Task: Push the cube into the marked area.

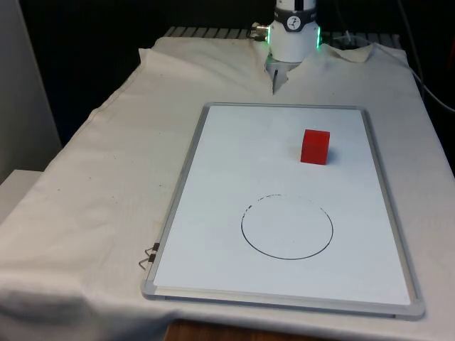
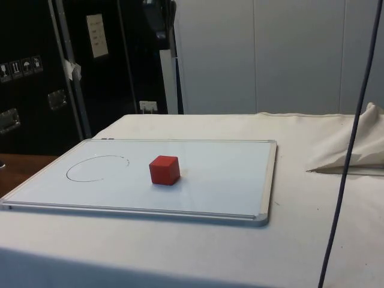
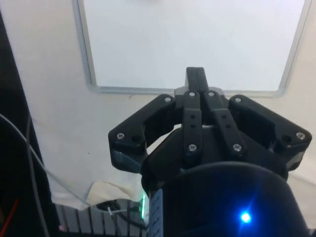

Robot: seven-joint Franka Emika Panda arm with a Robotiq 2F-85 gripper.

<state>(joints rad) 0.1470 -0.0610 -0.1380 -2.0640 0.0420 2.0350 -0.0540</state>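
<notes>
My claw clenched, cube down below

My gripper (image 3: 196,79) is pressed shut high above the whiteboard. The red cube (image 1: 315,146) sits down below, the drawn circle (image 1: 287,226) beyond it; it looks light, rigid, likely to slide easily, so I'd push low against its nearer face.

Closed gripper (image 3: 196,75) high above whiteboard (image 3: 148,44)

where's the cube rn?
The red cube sits on the whiteboard, toward the front view's right, outside the drawn circle on its far side, nothing touching it.
</notes>
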